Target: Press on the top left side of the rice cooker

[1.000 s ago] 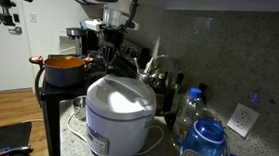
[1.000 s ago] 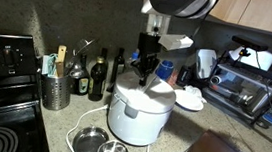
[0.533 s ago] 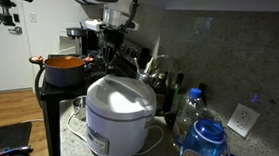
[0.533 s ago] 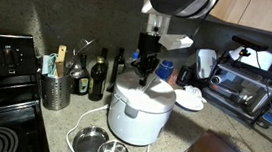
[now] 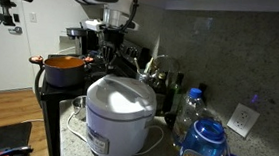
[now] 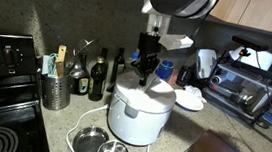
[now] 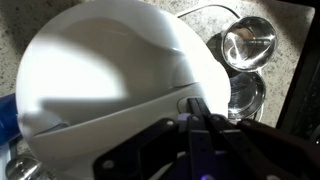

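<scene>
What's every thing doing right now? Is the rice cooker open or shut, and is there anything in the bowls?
Rice cooker: lid shut.
Gripper: shut, pointing down at the lid; touching or not, cannot tell.
Metal bowls: upright, empty.
Orange pot: upright, inside visible.
Dark bottles: standing upright.

A black stove (image 6: 4, 73) sits at the left, with a metal utensil holder (image 6: 55, 90) just beside it and dark bottles (image 6: 97, 75) lined up against the far wall. Two steel bowls (image 6: 91, 142) lie near the counter edge. A toaster oven (image 6: 247, 89) stands at the right. An orange pot (image 5: 65, 62) rests on the black stove.
</scene>
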Robot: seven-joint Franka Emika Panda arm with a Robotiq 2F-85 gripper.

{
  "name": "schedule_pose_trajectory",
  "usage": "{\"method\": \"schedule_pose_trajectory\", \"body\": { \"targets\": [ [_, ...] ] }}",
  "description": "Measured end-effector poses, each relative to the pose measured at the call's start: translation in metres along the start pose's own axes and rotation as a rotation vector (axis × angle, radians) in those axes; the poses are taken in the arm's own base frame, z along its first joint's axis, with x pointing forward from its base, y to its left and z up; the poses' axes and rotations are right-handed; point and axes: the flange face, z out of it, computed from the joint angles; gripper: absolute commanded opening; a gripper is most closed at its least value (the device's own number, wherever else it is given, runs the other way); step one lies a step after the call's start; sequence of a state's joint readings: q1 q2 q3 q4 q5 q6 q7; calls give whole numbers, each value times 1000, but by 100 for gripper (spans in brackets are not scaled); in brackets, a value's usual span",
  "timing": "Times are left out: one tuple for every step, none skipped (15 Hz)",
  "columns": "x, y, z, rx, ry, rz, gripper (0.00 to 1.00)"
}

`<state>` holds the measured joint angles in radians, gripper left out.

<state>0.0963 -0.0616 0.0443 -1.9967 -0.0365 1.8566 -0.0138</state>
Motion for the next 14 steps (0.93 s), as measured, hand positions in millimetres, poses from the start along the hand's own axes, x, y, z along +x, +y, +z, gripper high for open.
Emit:
{"method": "schedule_pose_trajectory", "body": {
  "targets": [
    [0, 0, 0, 0, 0, 0, 0],
    [0, 0, 0, 0, 0, 0, 0],
    [0, 0, 0, 1, 0, 1, 0],
    [0, 0, 0, 2, 0, 2, 0],
    [0, 1, 0, 4, 0, 3, 0],
    [0, 1, 0, 7, 0, 5, 0],
    [0, 2, 0, 11, 0, 9, 0],
    [0, 3, 1, 15, 0, 12, 0],
    [0, 4, 1, 20, 0, 15, 0],
    [0, 5, 1, 24, 0, 18, 0],
    [0, 5, 1, 27, 0, 20, 0],
    [0, 6, 1, 29, 0, 22, 0],
    [0, 6, 2, 32, 0, 24, 0],
    [0, 7, 2, 33, 0, 25, 0]
  ]
}}
